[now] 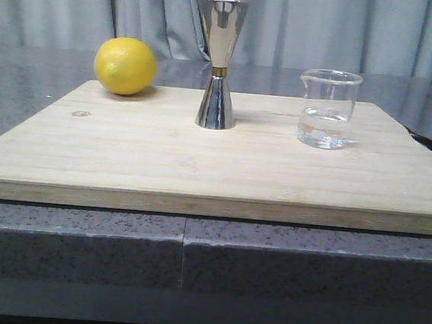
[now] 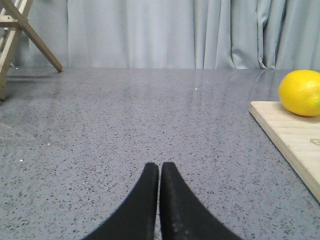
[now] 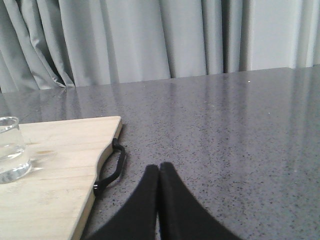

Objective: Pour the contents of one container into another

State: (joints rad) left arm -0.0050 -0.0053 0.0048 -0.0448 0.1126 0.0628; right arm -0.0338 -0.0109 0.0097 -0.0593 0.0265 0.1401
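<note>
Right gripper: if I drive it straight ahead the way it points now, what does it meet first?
Likely nothing soon. The right gripper, jaws shut, points over bare countertop toward the curtain. The board and beaker sit off to one side, though depth is unclear.

From my right wrist camera the beaker (image 3: 11, 149) is cut off at the frame edge. My left wrist camera clips the lemon (image 2: 301, 93) and the wooden board (image 2: 292, 137). Neither arm appears in my front view.
</note>
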